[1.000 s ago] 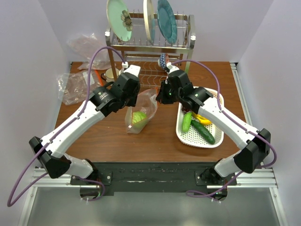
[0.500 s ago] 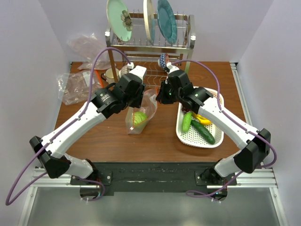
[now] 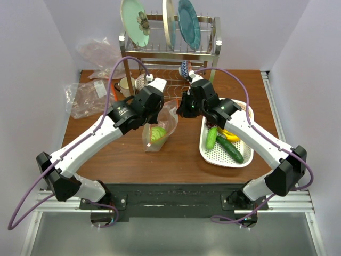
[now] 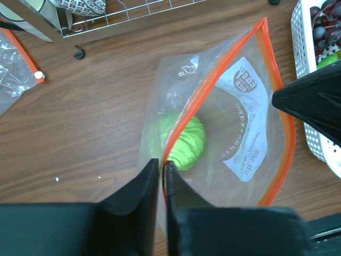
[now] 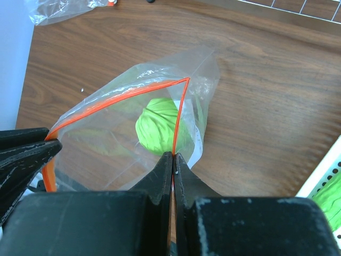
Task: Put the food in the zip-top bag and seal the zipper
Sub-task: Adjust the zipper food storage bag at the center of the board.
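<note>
The zip-top bag (image 3: 160,128) stands open mid-table, held up by both grippers, with the green cabbage (image 3: 157,133) inside it. My left gripper (image 4: 161,162) is shut on the orange-red zipper (image 4: 181,114) at the bag's left rim. My right gripper (image 5: 172,156) is shut on the zipper (image 5: 178,114) at the opposite rim. The cabbage shows in both wrist views (image 4: 186,143) (image 5: 160,125). Cucumbers (image 3: 229,149), a banana (image 3: 230,135) and grapes (image 4: 322,26) lie in the white mesh basket (image 3: 211,153) to the right.
A metal dish rack (image 3: 170,50) with plates stands at the back. Other clear bags (image 3: 85,98) lie at the back left. A mug (image 3: 126,84) sits under the rack. Bare wood lies in front of the bag.
My left gripper has shifted a little to the right and toward the front along the bag's rim. The bag mouth looks slightly narrower. The right arm has not moved.
</note>
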### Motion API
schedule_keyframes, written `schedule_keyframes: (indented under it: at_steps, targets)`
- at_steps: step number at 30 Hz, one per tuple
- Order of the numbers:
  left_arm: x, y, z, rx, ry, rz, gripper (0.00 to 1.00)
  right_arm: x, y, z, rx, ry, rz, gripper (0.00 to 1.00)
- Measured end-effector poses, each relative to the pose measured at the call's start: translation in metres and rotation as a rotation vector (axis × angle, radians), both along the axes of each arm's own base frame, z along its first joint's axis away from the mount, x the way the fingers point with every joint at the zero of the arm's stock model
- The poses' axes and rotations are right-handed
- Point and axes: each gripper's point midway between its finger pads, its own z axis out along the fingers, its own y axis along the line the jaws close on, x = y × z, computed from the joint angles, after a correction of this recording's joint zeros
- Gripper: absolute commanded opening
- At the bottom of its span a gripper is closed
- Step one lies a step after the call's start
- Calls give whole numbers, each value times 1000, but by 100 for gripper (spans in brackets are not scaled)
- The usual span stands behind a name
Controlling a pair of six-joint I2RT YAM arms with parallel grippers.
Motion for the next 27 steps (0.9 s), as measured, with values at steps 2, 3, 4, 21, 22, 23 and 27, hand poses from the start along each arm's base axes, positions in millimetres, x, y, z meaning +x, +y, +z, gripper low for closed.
schedule_keyframes:
  at_steps: [2,3,4,21,22,23,27]
  targets:
    - [1,0,-1,4,1,6,0,0,0,0,0,0,0,0]
    - [1,1,-2,6,1,9,0,0,0,0,0,0,0,6]
    - [2,1,-2,10,1,12,0,0,0,0,0,1,0,16]
    - [17,-4,-17,14,36,27,0,-23,-55,9,-47,-35,-70,66]
    - [18,-4,-17,14,37,29,0,-29,-60,13,-43,-42,-72,69]
    - [19,-4,-17,14,38,31,0,-35,-65,17,-39,-48,-72,71]
    - [22,-2,-14,6,33,40,0,-53,-85,23,-49,-70,-92,72]
